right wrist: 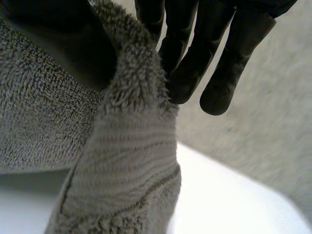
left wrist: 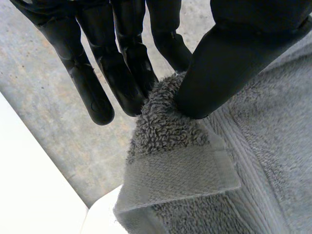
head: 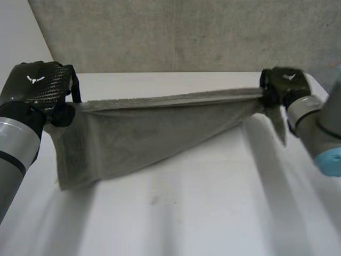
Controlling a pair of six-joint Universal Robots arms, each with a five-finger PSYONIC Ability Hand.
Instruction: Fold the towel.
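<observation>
A grey towel (head: 144, 133) hangs stretched in the air above the white table (head: 186, 213), its top edge taut between my two hands. My left hand (head: 37, 85) pinches the towel's left top corner (left wrist: 165, 122) between thumb and fingers (left wrist: 122, 78). My right hand (head: 285, 85) pinches the right top corner (right wrist: 131, 97) the same way, the thumb (right wrist: 73, 44) pressing the cloth against the fingers (right wrist: 190, 63). The towel sags in a slanted sheet, its lower left corner (head: 66, 184) close to the table. A short tail of cloth (head: 279, 128) dangles under the right hand.
A grey concrete wall (head: 186, 32) rises behind the table's far edge (head: 176, 73). My right forearm (head: 319, 128) with its light-blue cap comes in from the right, my left forearm (head: 13, 149) from the left.
</observation>
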